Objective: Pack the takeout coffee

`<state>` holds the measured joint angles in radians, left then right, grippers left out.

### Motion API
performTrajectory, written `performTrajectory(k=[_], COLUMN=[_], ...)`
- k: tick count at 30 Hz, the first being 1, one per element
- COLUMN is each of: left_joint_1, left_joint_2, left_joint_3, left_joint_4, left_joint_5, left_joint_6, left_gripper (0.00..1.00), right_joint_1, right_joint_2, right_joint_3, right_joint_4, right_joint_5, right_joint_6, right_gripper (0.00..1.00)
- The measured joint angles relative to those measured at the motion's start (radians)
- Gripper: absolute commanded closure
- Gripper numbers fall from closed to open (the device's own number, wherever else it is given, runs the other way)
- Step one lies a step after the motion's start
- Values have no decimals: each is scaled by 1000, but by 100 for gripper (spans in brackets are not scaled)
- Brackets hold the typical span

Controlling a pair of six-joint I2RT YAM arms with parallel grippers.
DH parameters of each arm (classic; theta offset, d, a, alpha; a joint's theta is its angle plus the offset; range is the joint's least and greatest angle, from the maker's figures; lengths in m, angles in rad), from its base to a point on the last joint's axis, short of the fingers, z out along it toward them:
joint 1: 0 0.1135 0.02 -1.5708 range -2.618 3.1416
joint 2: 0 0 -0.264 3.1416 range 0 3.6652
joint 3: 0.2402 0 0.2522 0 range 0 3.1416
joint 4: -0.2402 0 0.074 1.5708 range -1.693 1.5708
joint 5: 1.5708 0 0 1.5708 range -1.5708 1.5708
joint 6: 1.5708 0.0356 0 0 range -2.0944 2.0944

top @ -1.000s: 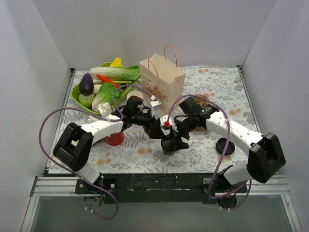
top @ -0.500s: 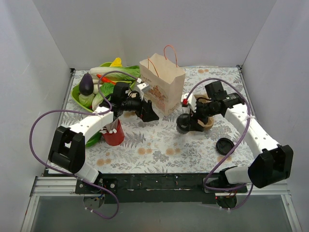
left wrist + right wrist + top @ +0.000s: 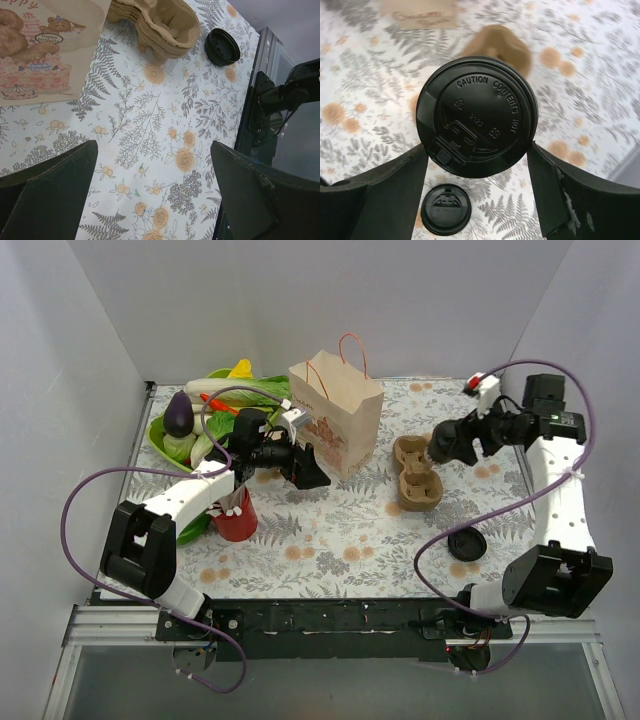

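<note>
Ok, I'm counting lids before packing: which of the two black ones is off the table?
The one on the takeout coffee, held aloft in the right claw. The loose black lid lies flat on the tablecloth.

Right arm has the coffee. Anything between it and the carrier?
Nothing visible. The right gripper holds the takeout coffee just right of the cardboard carrier, whose holes look empty. The loose black lid lies nearer the arm bases and the paper bag left of the carrier, both off the path.

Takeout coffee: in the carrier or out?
Out. The takeout coffee sits lid-on in the right tool, beside the carrier, whose holes look empty.
</note>
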<state>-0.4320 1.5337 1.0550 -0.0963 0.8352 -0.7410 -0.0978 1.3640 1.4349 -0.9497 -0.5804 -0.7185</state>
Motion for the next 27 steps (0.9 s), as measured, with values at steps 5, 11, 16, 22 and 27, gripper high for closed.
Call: performTrajectory(k=[5, 11, 16, 22, 27], left_joint_1=[0, 0, 0, 0, 0], left_joint_2=[0, 0, 0, 0, 0], left_joint_3=[0, 0, 0, -2, -2], left_joint_4=[18, 30, 30, 30, 30], left_joint_5=[3, 2, -3, -6, -8], left_joint_6=[-19, -33, -34, -37, -37], left_gripper=[2, 2, 2, 2, 2], right_joint_1=[-211, -347, -390, -393, -392], right_joint_2=[76, 192, 264, 281, 301], right_joint_3=[69, 69, 69, 53, 51], right_joint_4=[2, -13, -13, 3, 18], right_joint_5=[1, 89, 179, 244, 268], right_joint_6=[58, 95, 114, 129, 144], right_gripper=[43, 44, 42, 34, 31])
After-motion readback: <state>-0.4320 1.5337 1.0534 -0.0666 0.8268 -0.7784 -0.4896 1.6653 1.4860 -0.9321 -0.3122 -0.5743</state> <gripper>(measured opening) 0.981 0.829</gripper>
